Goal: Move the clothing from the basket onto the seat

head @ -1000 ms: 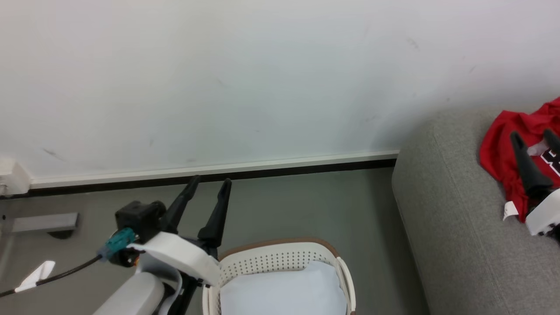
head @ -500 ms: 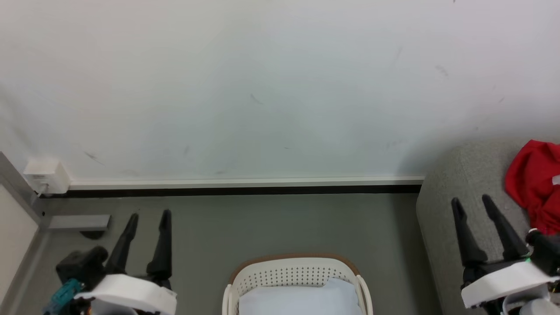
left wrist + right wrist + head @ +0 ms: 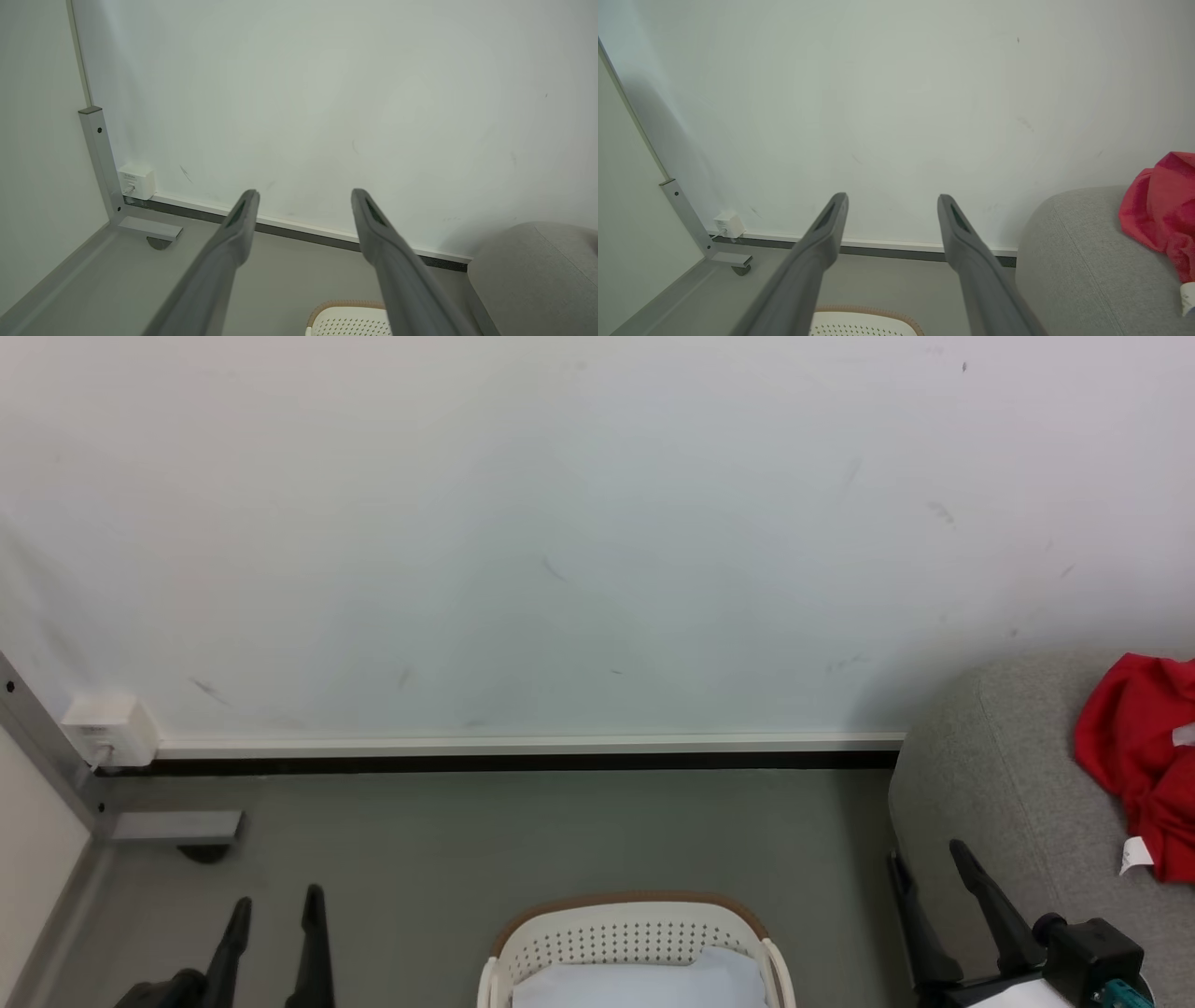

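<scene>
Soft bright red clothing [image 3: 1134, 756] lies on the big grey fabric seat [image 3: 990, 784]. The left gripper [image 3: 280, 896] and right gripper [image 3: 926, 854] have fingers spread wide, holding nothing.

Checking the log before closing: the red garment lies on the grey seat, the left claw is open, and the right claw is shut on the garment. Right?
Not quite: the right claw is open and empty, apart from the bright red fabric clothing on the grey woven upholstered seat, as the head view shows.
</scene>
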`<state>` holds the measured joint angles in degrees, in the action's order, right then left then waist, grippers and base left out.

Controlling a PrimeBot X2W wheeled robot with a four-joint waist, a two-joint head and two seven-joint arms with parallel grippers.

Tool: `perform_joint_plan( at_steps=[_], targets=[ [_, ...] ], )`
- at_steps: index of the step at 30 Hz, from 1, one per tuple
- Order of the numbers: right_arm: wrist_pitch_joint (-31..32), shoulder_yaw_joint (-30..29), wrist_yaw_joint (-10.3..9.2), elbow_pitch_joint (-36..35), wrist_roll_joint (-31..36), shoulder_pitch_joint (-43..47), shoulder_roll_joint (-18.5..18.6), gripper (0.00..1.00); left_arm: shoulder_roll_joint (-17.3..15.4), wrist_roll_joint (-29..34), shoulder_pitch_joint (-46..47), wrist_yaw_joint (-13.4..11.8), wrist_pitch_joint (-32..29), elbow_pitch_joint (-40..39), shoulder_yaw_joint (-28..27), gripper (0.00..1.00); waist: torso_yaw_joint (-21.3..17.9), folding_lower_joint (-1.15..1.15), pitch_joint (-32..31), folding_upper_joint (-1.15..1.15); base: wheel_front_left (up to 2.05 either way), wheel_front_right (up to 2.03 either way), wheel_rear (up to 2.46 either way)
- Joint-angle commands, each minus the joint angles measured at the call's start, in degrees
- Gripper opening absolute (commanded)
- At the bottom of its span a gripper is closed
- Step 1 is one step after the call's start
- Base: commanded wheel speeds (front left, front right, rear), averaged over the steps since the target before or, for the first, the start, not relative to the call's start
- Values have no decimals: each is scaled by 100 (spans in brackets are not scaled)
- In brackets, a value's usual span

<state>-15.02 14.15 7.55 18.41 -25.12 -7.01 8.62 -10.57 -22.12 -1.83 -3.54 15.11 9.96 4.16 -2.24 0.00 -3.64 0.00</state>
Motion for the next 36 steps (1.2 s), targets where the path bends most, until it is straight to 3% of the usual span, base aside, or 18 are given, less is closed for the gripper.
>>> perform_joint_plan(
  at_steps=[1,12,24,25,29,36],
  targets=[
    [-18,3,-13,-57,58,112,-49,100,88,155,-72,89,5,41,-133,100,7,0,-12,0,0,0,0],
    [-19,56,-13,-84,126,122,-160,100,497,691,16,579,5,244,-644,100,43,0,-15,0,0,0,0],
    [-19,127,-13,-29,42,77,-154,100,659,832,82,848,5,403,-905,100,33,0,-15,0,0,0,0],
    [-19,128,-13,-31,32,74,-152,0,669,837,82,870,5,412,-917,0,35,0,-17,0,0,0,0],
    [35,129,0,71,12,199,-183,0,705,764,-4,862,-42,572,-912,0,36,0,-13,0,0,0,0],
    [231,-73,-1,15,-664,185,-210,0,709,10,113,886,-290,592,-969,0,47,0,9,0,0,0,0]
  ],
)
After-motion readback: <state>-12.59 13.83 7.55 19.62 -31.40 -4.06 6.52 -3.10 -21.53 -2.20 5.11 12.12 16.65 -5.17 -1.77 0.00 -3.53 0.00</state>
